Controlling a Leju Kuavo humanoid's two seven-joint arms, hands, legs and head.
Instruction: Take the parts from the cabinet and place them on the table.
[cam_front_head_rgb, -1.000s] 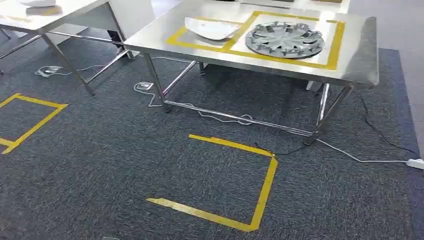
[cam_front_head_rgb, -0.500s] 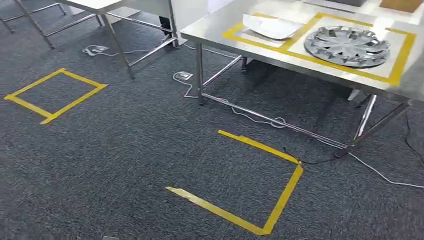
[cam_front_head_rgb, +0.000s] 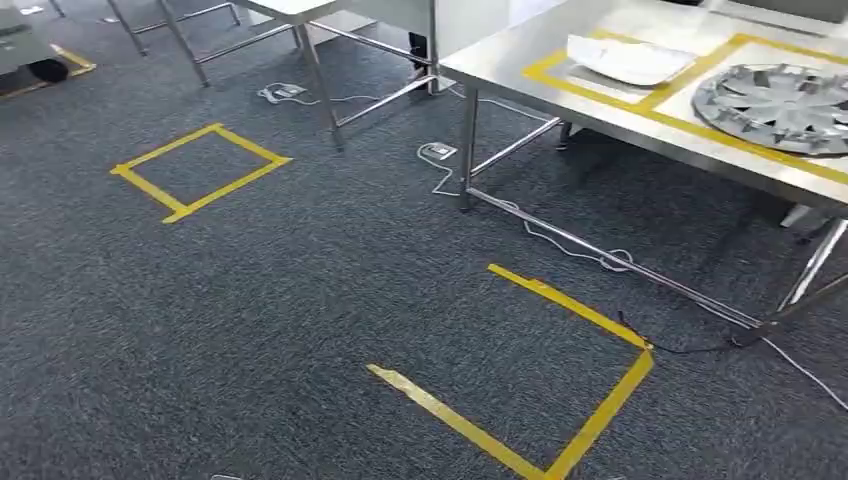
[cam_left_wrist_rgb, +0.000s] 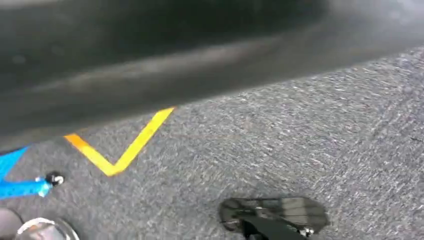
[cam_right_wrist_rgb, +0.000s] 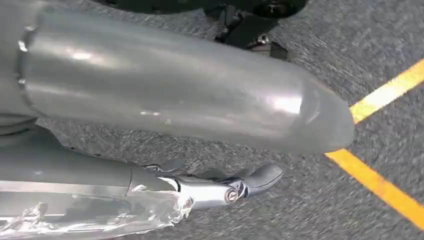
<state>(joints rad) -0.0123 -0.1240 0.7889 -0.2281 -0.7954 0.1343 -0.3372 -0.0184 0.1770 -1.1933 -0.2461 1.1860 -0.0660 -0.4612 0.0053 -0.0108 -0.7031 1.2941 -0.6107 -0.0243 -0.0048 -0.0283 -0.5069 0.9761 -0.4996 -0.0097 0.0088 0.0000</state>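
Observation:
A silver wheel cover (cam_front_head_rgb: 775, 105) and a white curved part (cam_front_head_rgb: 628, 60) lie inside yellow tape frames on the steel table (cam_front_head_rgb: 520, 70) at the upper right of the head view. In the right wrist view my right hand (cam_right_wrist_rgb: 190, 100) hangs over the carpet, its thick grey thumb and a darker finger (cam_right_wrist_rgb: 255, 177) stretched out with nothing between them. In the left wrist view a dark blurred bulk of my left hand (cam_left_wrist_rgb: 150, 65) crosses the picture above the carpet, and how its fingers lie is hidden.
Dark carpet carries a yellow tape square (cam_front_head_rgb: 200, 170) at the left and an open-sided tape frame (cam_front_head_rgb: 590, 400) in front. Cables (cam_front_head_rgb: 570, 245) and a floor socket (cam_front_head_rgb: 437, 152) lie under the table. Another table's legs (cam_front_head_rgb: 320, 80) stand behind.
The camera has swung to the left: the whole scene slid right, the table now sits at the right edge and the tape square has come further into the picture.

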